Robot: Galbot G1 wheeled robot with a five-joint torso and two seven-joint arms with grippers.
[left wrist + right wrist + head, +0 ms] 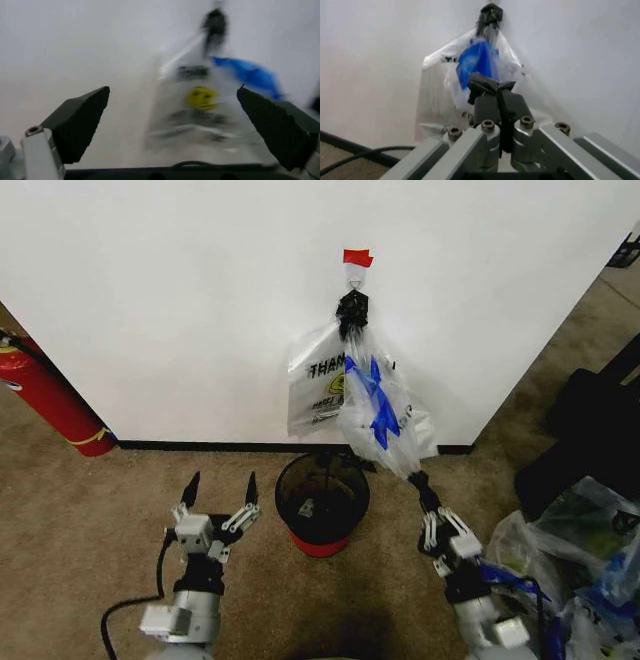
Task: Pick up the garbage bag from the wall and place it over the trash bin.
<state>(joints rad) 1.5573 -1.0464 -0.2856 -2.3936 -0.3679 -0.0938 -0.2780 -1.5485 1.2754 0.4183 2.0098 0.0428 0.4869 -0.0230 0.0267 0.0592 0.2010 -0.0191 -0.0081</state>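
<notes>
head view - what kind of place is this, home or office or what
Probably an office or lab corner, not a home: low-pile carpet, a plain white wall with black baseboard, and a red fire extinguisher beside it.

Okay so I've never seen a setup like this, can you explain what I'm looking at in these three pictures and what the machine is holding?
This is a two-armed robot on wheels. The wide picture comes from a camera on its head, looking down; the other two come from cameras on its wrists. Ahead is a white wall with a hook under red tape. Two bags hang there: a whitish smiley bag and a clear garbage bag with blue patches. Below them a black mesh trash bin stands on the carpet. The right pincer is shut on the clear bag's lower end, which still hangs from the hook. The left pincer is open, beside the bin, holding nothing.
</notes>
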